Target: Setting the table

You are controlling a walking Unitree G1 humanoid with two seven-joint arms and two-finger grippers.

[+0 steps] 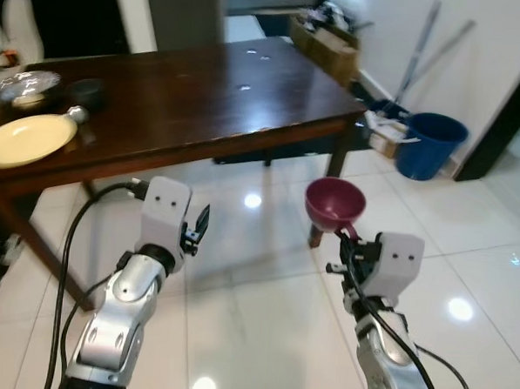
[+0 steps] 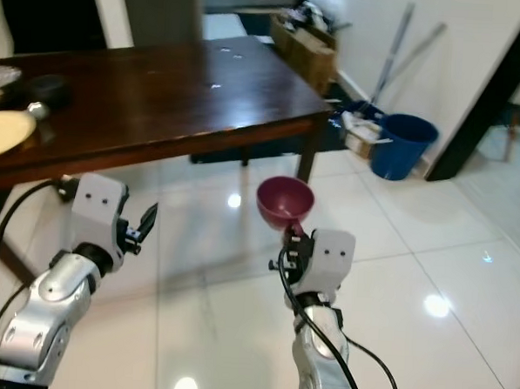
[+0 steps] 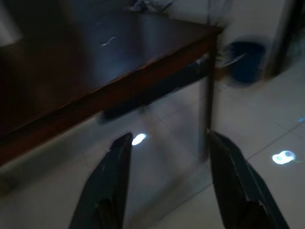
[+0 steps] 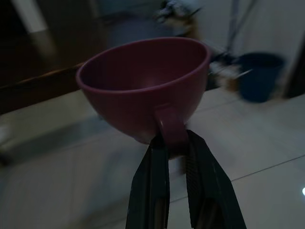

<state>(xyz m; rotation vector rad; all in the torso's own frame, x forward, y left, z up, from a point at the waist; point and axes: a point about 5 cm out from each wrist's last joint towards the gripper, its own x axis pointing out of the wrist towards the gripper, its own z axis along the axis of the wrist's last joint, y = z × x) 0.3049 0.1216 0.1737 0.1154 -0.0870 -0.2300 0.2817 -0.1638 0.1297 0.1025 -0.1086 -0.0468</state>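
Note:
A maroon cup (image 1: 334,203) is held by its handle in my right gripper (image 1: 348,240), above the white tiled floor and in front of the table's near right corner. In the right wrist view the two black fingers (image 4: 155,191) pinch the cup's handle (image 4: 170,129), with the cup (image 4: 143,81) upright. My left gripper (image 1: 199,224) hangs open with nothing in it, short of the dark wooden table (image 1: 186,103). Its two fingers (image 3: 107,186) stand well apart in the left wrist view. A yellow plate (image 1: 26,139) lies at the table's left end.
A dark bowl (image 1: 87,90), a foil-covered dish (image 1: 26,86) and a spoon-like piece (image 1: 77,113) sit behind the plate. A blue bucket (image 1: 430,144), cardboard boxes (image 1: 324,45) and leaning poles (image 1: 425,46) stand by the right wall. Glossy tiled floor (image 1: 262,317) lies below me.

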